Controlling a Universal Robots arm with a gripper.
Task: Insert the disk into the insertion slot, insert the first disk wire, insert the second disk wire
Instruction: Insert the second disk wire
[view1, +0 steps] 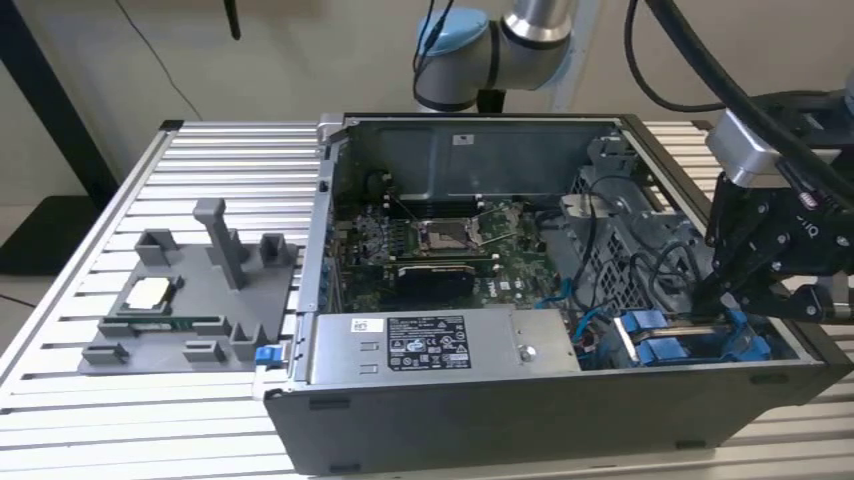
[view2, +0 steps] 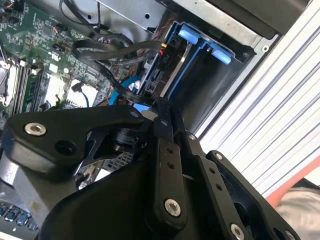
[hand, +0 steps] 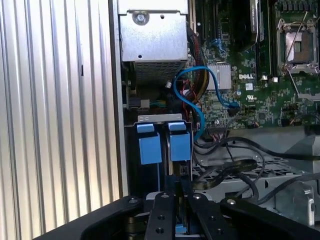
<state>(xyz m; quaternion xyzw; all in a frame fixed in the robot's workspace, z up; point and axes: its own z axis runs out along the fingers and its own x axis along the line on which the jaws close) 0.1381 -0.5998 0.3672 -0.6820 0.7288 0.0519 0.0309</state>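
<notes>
Tool (view1: 731, 312), fingers nearly closed, sits low inside the open computer case (view1: 534, 420) beside the blue-framed disk (hand: 172, 147) seated in its bay.

The exterior view looks down from high up and a bit far back at the whole open computer case (view1: 561, 300) on the slatted table (view1: 80, 400). Both wrist views sit very close, just behind the gripper (hand: 175, 197), probably facing down into the case. Both show the blue drive bay (view2: 200, 45) and the motherboard (hand: 260, 75).
</notes>
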